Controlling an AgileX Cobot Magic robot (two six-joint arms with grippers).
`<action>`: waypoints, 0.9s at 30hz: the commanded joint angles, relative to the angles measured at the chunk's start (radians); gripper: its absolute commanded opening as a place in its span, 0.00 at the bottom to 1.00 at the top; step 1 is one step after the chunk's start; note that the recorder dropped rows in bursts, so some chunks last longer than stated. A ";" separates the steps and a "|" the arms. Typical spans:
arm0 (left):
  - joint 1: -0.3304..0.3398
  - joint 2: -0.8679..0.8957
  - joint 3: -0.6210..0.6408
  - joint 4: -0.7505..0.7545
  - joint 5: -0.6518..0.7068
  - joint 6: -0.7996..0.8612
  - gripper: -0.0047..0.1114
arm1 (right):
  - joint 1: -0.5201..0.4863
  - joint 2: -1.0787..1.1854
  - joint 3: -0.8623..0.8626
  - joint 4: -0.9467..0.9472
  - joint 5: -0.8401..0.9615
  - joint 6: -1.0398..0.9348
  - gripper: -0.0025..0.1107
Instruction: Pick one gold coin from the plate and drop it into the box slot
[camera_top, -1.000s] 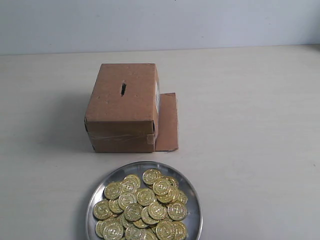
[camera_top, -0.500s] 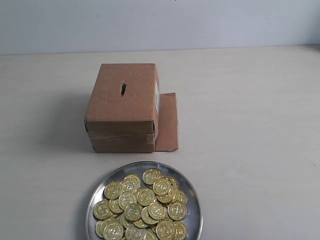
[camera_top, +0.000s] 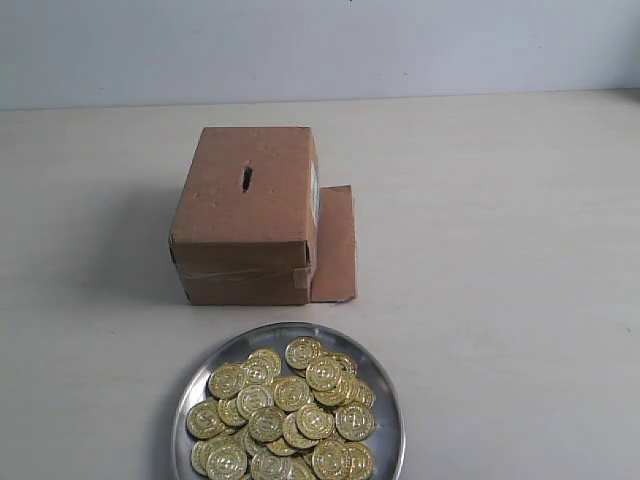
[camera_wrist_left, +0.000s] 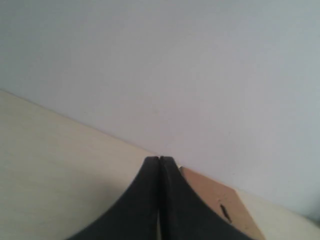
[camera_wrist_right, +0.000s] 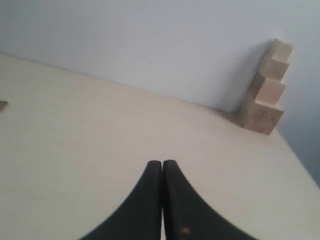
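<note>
**Exterior view.** A brown cardboard box (camera_top: 245, 215) stands on the pale bench (camera_top: 500, 250), near the middle of the scene. The slot (camera_top: 246, 179), a short dark slit with rough edges, is cut in the box's top face and runs along the 12-to-6 o'clock line. A loose flap (camera_top: 334, 243) lies flat on the bench at 3 o'clock of the box, touching its base. Clear tape (camera_top: 235, 272) crosses the near face. A white label (camera_top: 314, 186) shows as a thin sliver on the side toward 3 o'clock; its print appears too foreshortened to read. The round silver plate (camera_top: 232, 352) rests at 6 o'clock of the box, near it but apart, and is cut off by the lower frame edge. Gold coins (camera_top: 285, 410) are heaped on the plate, overlapping one another and covering most of its floor. A bare band remains inside the rim.

**Left wrist view.** The left end effector (camera_wrist_left: 159, 161) has its two dark fingers pressed together, tip to tip, holding nothing. Beyond it appear a corner of the box's top and the slot, with the grey wall (camera_wrist_left: 175, 65) behind.

**Right wrist view.** The right end effector (camera_wrist_right: 162, 163) is likewise closed tight and empty, above bare bench. A stepped stack of wooden blocks (camera_wrist_right: 265, 92) stands against the wall at the bench's far corner.
</note>
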 joint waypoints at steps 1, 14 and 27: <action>-0.007 -0.005 0.002 0.031 0.083 0.061 0.04 | -0.004 -0.004 0.004 -0.017 -0.005 -0.065 0.02; -0.007 -0.005 0.002 0.012 0.318 0.395 0.04 | -0.004 -0.004 0.004 0.007 0.035 -0.065 0.02; -0.007 -0.005 0.002 -0.022 0.327 0.428 0.04 | -0.004 0.016 0.004 0.030 0.085 -0.065 0.02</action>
